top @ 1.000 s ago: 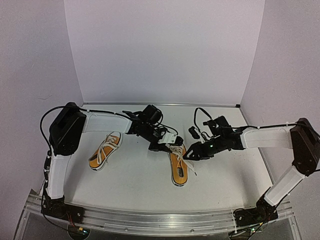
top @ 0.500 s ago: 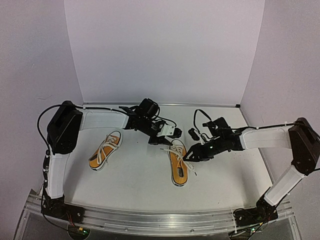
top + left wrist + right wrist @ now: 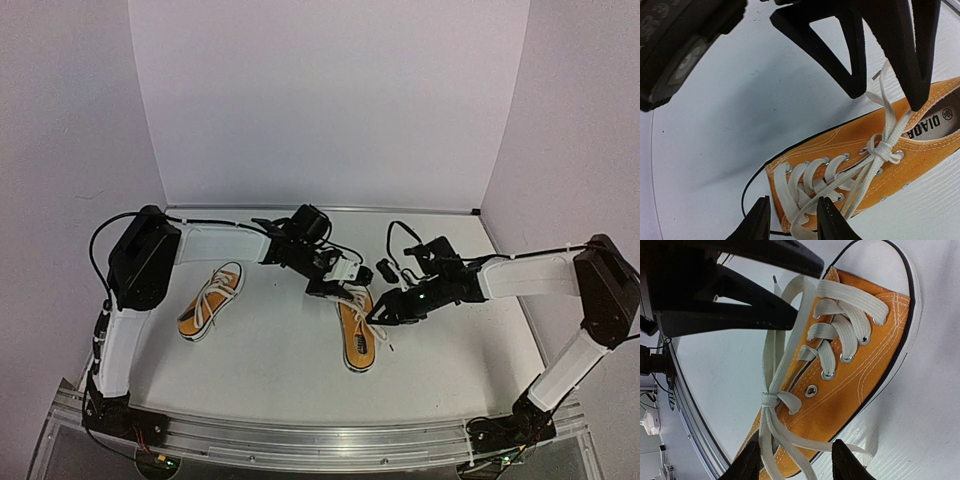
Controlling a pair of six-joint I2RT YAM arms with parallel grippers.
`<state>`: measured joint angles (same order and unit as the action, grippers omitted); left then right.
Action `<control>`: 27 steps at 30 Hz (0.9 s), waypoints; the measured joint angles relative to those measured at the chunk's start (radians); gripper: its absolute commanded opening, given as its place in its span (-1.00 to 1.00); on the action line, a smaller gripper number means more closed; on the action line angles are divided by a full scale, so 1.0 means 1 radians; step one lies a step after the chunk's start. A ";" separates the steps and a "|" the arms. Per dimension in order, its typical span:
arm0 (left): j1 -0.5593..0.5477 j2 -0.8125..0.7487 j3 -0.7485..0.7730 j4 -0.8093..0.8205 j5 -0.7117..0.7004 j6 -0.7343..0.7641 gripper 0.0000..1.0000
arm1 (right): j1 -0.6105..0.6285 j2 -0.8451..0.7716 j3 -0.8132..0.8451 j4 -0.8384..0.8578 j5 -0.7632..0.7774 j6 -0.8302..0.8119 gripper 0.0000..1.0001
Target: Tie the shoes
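The right-hand sneaker, orange canvas with a white sole, lies flat on the white tabletop between my 2 claws, its toe toward the back wall and its dark insole toward my bases. My left claw hangs over the toe end. Its jaws are partly apart and a loop of the white lace lies in the gap, with bare space on one side of it, so it is not clamped. My right claw hangs over the heel side of the lacing, jaws wider apart. 2 lace strands run down through that gap without touching either pad that I can see. The lace is crossed into 1 small knot at the top eyelets. From there 1 flat strand rises toward the fingers of my left claw, its tip just beside them. Whether it rests on them I cannot tell. The left-hand sneaker sits well apart, near my left arm, toe angled toward the back, its lace lying loose across the tongue.
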<state>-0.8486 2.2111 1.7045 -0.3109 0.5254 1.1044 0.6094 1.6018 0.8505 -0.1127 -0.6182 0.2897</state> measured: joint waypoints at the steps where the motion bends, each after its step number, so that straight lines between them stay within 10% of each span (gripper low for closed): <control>1: -0.004 0.005 0.002 -0.007 -0.002 0.005 -0.34 | 0.000 0.004 0.000 0.000 0.000 0.000 -0.09; 14: -0.023 0.012 0.025 -0.066 -0.004 0.063 -0.74 | 0.000 0.030 0.000 0.009 -0.001 0.000 -0.28; 27: -0.018 -0.039 -0.156 0.058 -0.021 -0.027 -1.00 | 0.000 0.030 -0.006 0.019 -0.005 0.003 -1.00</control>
<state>-0.8665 2.1719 1.5488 -0.2534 0.5041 1.0775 0.6094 1.6318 0.8450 -0.0939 -0.6235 0.2932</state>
